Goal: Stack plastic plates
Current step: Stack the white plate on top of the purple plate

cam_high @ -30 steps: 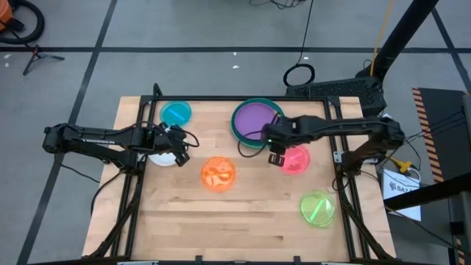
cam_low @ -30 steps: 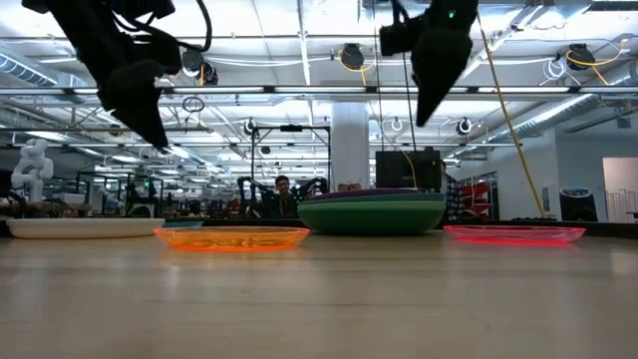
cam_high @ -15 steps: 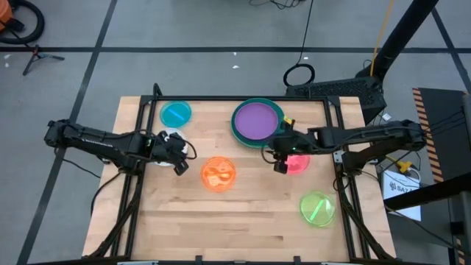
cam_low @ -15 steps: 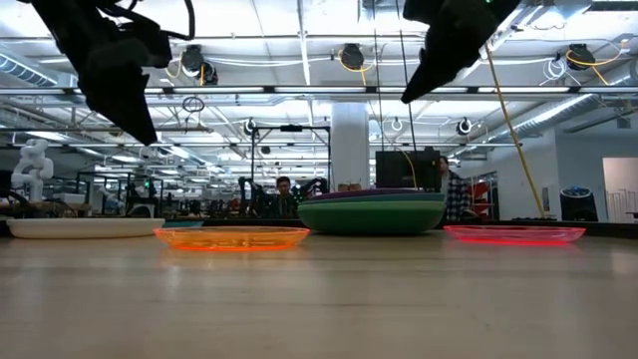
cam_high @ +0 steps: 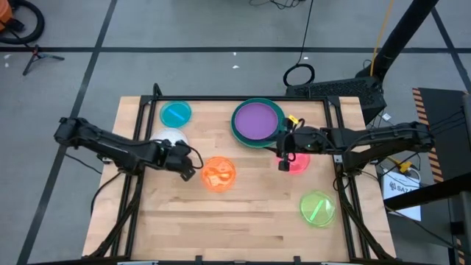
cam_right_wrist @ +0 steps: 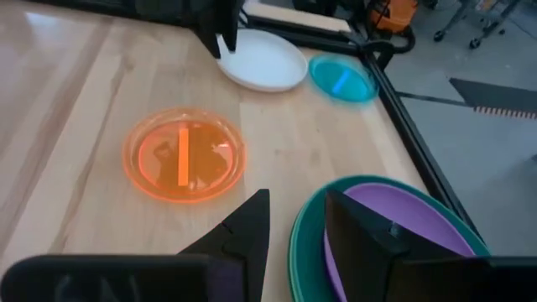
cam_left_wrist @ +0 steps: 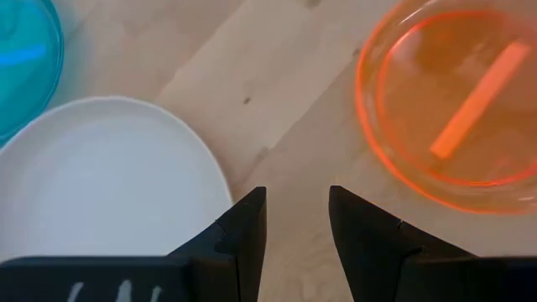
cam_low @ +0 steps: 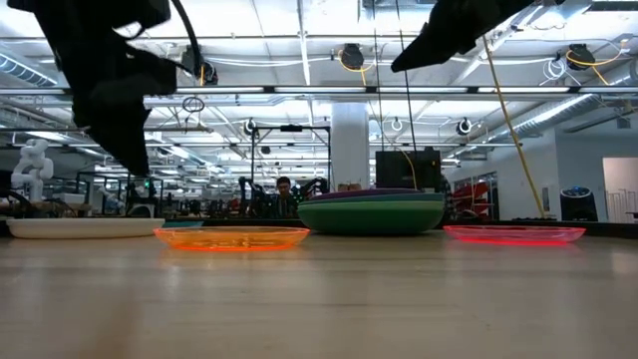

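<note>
A stack of large green plates with a purple plate on top rests at the far middle of the table. Lying apart on the wood are a blue plate, a white plate, an orange plate, a pink plate and a lime plate. My left gripper hovers open above bare wood between the white plate and the orange plate. My right gripper hangs open over the pink plate's left edge, just near of the stack, and well above the table in the low view.
The black frame rails run along the table's left and right sides. Bare wood fills the near half of the table, except for the lime plate at the right. The low view shows the white plate, orange plate, stack and pink plate in a row.
My left gripper has moved off the white plate toward the near edge. My right gripper has risen. No plate has moved.
</note>
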Robot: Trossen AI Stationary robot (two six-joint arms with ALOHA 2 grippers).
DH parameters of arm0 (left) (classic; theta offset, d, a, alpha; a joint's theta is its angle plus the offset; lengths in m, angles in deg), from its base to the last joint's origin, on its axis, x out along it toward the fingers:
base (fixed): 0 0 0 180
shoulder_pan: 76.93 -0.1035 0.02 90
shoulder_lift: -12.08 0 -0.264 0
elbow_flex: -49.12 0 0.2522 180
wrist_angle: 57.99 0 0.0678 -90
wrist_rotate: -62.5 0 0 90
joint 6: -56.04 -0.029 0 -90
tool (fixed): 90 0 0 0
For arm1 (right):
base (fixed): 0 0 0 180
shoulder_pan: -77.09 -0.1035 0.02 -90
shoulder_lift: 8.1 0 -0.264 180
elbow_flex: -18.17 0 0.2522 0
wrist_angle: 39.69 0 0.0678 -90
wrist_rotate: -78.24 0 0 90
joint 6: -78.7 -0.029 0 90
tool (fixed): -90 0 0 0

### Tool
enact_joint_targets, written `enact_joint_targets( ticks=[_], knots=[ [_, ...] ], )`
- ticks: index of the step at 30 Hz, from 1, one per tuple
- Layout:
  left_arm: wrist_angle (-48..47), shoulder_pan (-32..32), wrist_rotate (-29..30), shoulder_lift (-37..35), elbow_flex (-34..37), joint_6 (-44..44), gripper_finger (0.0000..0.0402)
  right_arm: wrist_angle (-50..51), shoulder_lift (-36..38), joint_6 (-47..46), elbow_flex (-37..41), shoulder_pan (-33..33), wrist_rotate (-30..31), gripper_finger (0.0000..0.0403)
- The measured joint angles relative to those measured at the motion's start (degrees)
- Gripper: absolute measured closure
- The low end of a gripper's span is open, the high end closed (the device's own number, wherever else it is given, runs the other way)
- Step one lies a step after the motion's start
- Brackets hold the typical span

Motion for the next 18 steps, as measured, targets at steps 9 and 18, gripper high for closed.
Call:
enact_joint_targets(
  ticks=[9,18],
  knots=[
    [-0.17,-5.25,-2.95,5.6,0.0,1.31,0.0263,0.11,0.38,2.24,0.0,0.02,-0.02,0.0294],
    [-0.22,-10.02,-5.05,11.1,0.0,-1.2,0.0264,-0.02,0.38,3.42,0.0,0.02,-0.04,0.0294]
  ],
)
